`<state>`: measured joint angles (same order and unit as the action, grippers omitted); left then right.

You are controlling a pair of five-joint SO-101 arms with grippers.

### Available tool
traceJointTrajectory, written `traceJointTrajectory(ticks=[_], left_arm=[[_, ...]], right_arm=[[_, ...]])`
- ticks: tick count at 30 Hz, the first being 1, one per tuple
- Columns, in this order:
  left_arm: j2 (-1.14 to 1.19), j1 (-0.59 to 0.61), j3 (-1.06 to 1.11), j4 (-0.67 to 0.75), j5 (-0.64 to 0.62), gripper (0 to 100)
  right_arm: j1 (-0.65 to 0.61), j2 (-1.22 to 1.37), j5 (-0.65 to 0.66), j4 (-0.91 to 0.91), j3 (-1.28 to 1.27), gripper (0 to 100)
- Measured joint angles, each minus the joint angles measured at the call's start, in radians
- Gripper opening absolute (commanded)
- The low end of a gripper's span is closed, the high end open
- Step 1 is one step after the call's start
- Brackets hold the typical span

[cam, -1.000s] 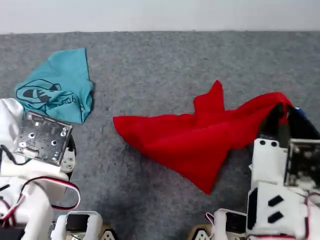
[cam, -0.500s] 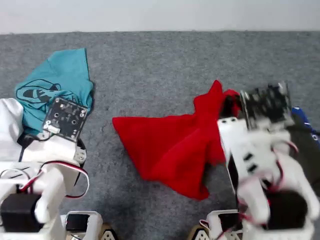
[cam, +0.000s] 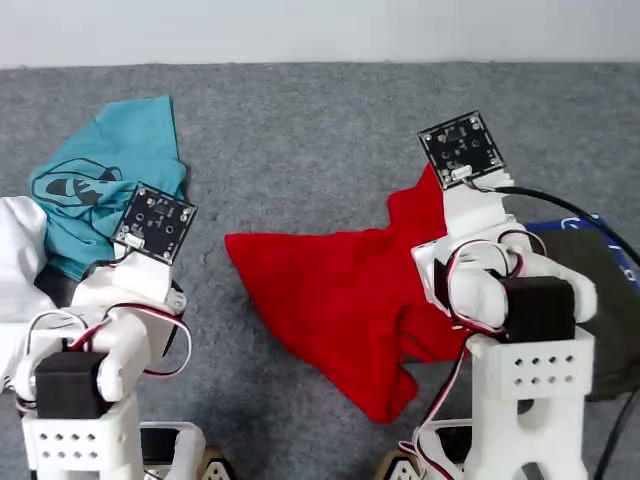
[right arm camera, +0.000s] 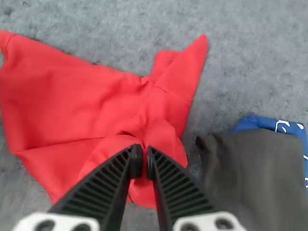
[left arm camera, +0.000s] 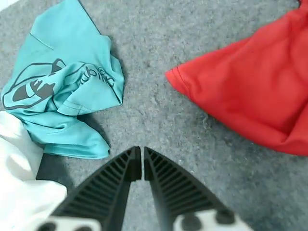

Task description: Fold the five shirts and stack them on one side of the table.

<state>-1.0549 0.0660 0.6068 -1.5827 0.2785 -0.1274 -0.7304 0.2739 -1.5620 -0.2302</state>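
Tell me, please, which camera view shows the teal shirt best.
The left wrist view: the teal shirt lies almost whole and unobstructed, its dark print and crumpled folds plain, beside a white shirt. The high view shows it at the left of the table, its near edge hidden behind the left arm's camera board.

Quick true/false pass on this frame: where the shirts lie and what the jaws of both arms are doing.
1. The crumpled teal printed shirt touches the crumpled red shirt. False: bare grey felt table cover lies between them.
2. The left gripper has its jaws shut, with nothing between them. True.
3. A blue shirt peeks out at the edge of the dark grey shirt. True.
4. The right gripper is above the teal printed shirt. False: it is above the red shirt.
5. The white shirt lies beside the dark grey shirt. False: it lies beside the teal printed shirt.
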Motion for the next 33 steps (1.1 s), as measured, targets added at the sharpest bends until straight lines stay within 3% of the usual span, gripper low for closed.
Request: traceJointTrajectory(ticks=[6, 13, 24, 33], left_arm=[[0.025, -0.060, 0.012, 0.021, 0.000, 2], [0.331, -0.203, -0.003, 0.043, 0.000, 2], [0.833, -0.436, -0.080, 0.103, -0.006, 2], [1.085, -0.654, -0.169, 0.138, -0.006, 1]], right_arm=[[0.002, 0.020, 0.000, 0.198, 0.000, 0.9], [0.018, 0.265, -0.029, 0.368, 0.021, 0.9], [0.272, 0.895, -0.173, 0.388, 0.416, 0.9], [0.354, 1.250, -0.241, 0.388, 0.710, 0.9]])
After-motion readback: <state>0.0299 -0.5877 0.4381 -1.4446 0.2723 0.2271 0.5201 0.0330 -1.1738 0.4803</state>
